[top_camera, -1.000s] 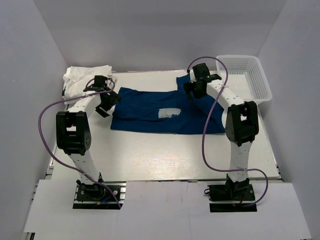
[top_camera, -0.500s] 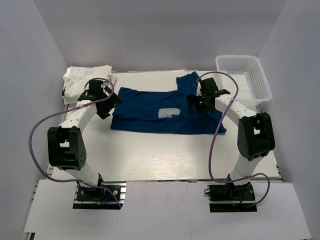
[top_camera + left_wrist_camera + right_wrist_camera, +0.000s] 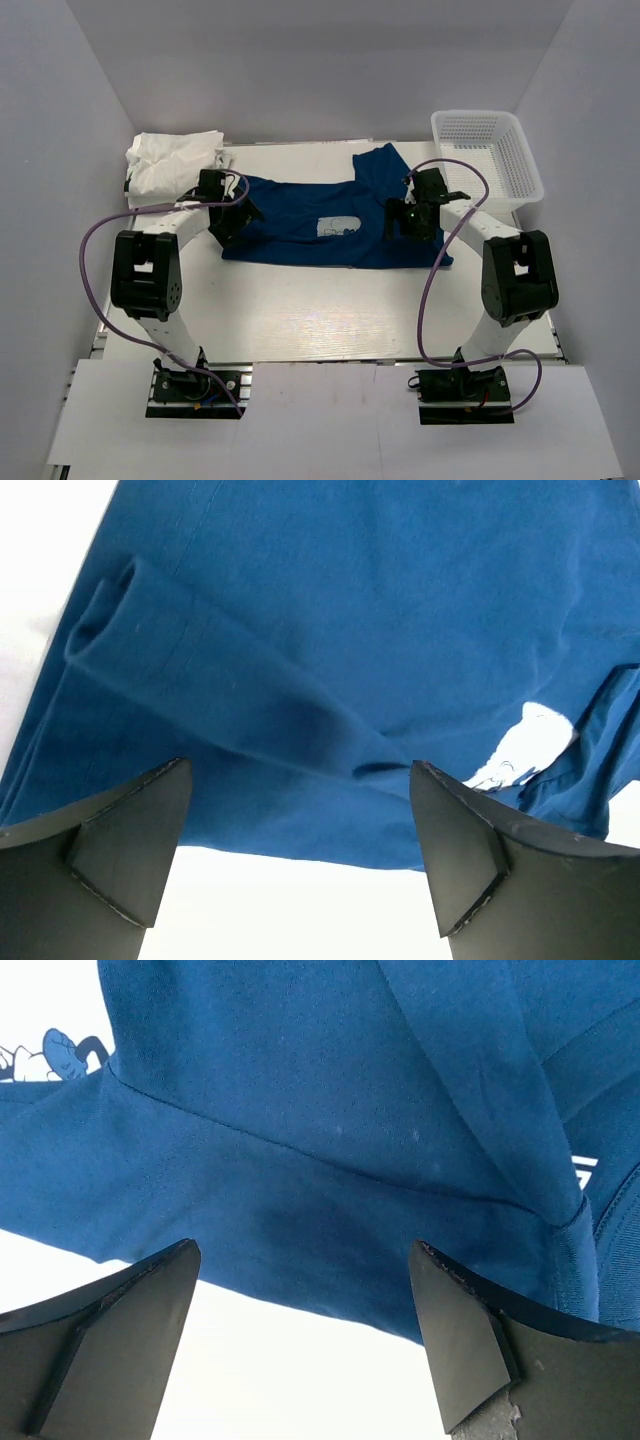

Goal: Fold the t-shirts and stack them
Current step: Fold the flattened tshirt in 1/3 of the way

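A dark navy t-shirt (image 3: 300, 222) with a small white chest print (image 3: 340, 227) lies spread across the table, one sleeve reaching toward the back right. White t-shirts (image 3: 165, 160) are piled at the back left corner. My left gripper (image 3: 232, 218) hovers over the navy shirt's left end, jaws wide open and holding nothing. In the left wrist view the left gripper (image 3: 300, 768) straddles the shirt's near hem (image 3: 300, 820). My right gripper (image 3: 408, 222) is open over the shirt's right part. In the right wrist view the right gripper (image 3: 305, 1248) is just above the cloth edge (image 3: 330, 1290).
A white plastic mesh basket (image 3: 522, 170) stands at the back right corner, next to the right arm. Purple cables loop from both arms. White table surface (image 3: 330, 310) shows in front of the shirt. Grey walls close in left, right and back.
Both arms swung in and down toward the navy shirt's near edge, the left gripper moving right onto its left end, the right gripper coming nearer. Both stayed open.
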`<state>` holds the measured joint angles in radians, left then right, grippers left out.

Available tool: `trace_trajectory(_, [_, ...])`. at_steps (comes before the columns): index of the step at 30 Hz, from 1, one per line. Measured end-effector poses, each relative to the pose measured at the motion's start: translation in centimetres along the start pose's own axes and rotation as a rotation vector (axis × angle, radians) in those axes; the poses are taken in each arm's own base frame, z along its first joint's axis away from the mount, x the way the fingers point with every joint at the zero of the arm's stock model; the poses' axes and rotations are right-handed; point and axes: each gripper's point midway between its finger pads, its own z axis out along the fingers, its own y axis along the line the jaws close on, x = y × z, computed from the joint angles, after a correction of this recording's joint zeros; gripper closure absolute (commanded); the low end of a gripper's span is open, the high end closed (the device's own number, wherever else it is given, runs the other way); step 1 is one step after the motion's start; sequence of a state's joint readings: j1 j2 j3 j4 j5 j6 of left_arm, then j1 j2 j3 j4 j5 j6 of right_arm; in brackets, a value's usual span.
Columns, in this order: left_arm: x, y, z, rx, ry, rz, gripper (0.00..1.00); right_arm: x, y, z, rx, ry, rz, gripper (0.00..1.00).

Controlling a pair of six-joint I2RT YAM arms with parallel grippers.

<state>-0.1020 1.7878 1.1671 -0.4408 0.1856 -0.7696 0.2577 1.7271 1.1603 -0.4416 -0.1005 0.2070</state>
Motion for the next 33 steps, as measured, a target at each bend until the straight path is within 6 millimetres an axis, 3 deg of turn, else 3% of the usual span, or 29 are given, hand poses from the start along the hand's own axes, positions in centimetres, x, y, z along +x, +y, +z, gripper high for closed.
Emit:
trace_trajectory(4, [0.3,0.1,0.2,-0.009,-0.010,0.002,0.00,0.0,-0.1,0.1,-0.001,-0.006,0.001,0.10])
trace_trajectory(9, [0.1,0.2,2.1,-0.020,0.004,-0.018,0.00,0.1,-0.5,0.0,0.006,-0.006,0.005,0.10])
trace_trajectory(16, [-6.2,-5.2,3.0,0.073,-0.121,-0.012,0.00,-0.8,-1.1,-0.7,0.019,-0.043,0.010,0.10])
trace_trajectory(20, [-9.2,-7.1,2.4,0.076,-0.179,-0.030,0.00,-0.9,-1.7,-0.7,0.034,-0.048,0.011,0.10])
trace_trajectory(22, [-9.7,-7.0,2.3,0.059,-0.187,-0.043,0.00,-1.0,-2.0,-0.8,0.042,-0.051,0.007,0.10])
trace_trajectory(27, [-8.4,-5.2,2.5,0.006,-0.168,-0.049,0.00,-1.6,-2.0,-1.7,0.042,-0.079,-0.006,0.10])
trace_trajectory(33, [-3.2,-1.9,2.0,-0.024,-0.090,-0.039,0.00,-1.3,-1.7,-1.4,0.016,-0.088,-0.001,0.10])
